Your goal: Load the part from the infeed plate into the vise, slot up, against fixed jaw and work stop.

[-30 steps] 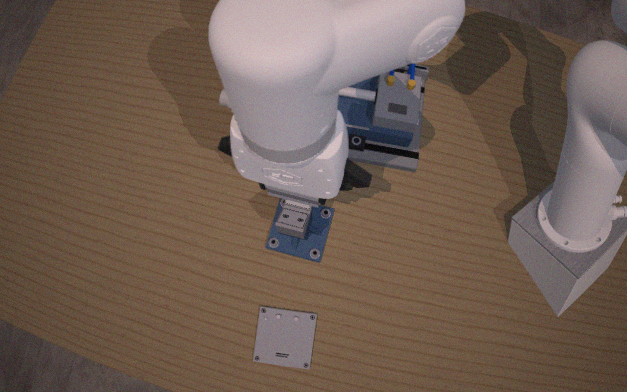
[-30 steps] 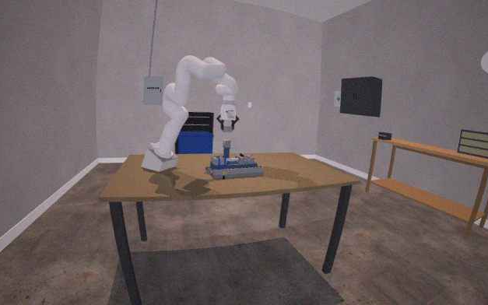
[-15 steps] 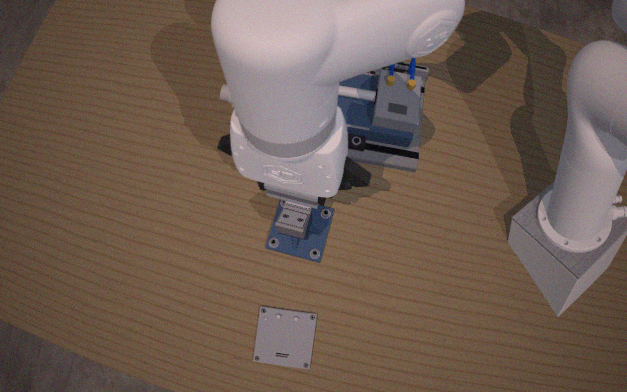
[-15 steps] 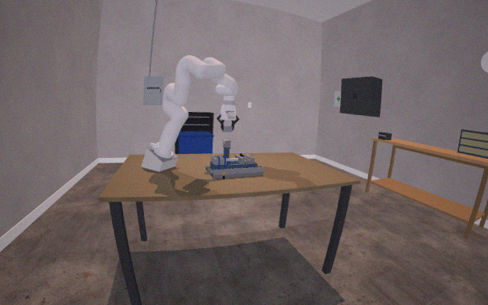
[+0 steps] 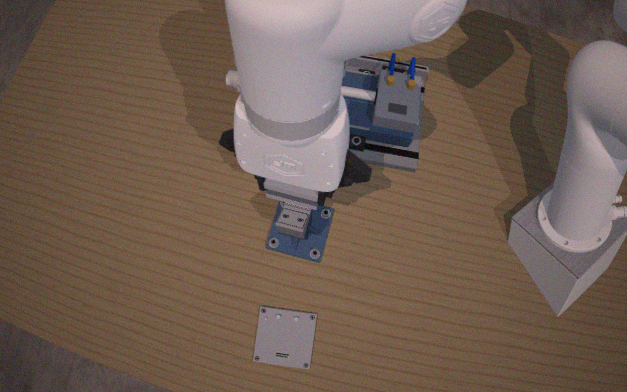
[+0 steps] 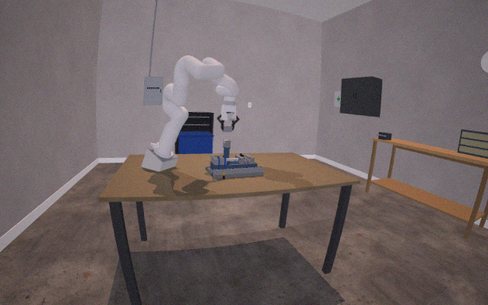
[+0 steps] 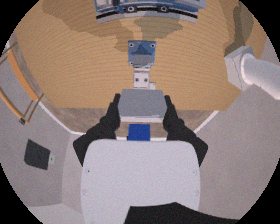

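part: small grey metal block (image 7: 141,104) clamped in my pincer (image 7: 141,121), in air above blue V-block (image 5: 299,235) | infeed: flat grey square plate (image 5: 285,337), bare | vise: blue-grey (image 5: 387,135), open
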You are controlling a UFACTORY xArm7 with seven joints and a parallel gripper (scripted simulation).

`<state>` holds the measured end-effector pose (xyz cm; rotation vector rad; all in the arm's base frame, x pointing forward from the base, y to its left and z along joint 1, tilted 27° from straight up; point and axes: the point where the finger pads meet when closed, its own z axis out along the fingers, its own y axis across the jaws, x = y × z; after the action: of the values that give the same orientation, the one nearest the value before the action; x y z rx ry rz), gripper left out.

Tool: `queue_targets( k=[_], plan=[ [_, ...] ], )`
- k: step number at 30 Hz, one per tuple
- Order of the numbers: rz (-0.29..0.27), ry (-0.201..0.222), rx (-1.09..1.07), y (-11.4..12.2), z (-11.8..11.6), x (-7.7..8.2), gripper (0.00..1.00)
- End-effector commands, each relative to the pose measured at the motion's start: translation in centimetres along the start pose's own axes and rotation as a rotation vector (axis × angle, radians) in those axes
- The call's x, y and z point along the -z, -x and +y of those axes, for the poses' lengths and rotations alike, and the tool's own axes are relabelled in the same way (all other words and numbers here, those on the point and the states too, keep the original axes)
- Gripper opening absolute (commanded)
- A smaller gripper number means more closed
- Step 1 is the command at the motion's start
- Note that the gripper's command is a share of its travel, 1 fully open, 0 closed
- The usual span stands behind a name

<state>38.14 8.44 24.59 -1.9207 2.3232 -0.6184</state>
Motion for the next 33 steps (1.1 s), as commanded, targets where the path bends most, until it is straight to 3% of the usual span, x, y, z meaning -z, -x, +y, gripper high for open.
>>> queue_targets(
  k=[1,7,33],
  plan=[
    [-0.056,-0.003,0.001,0.02,-0.09,0.14,0.0],
    [-0.098,-0.003,0.001,-0.03,-0.1,0.14,0.0],
    [-0.384,-0.003,0.001,-0.35,-0.1,0.06,0.0]
  ],
)
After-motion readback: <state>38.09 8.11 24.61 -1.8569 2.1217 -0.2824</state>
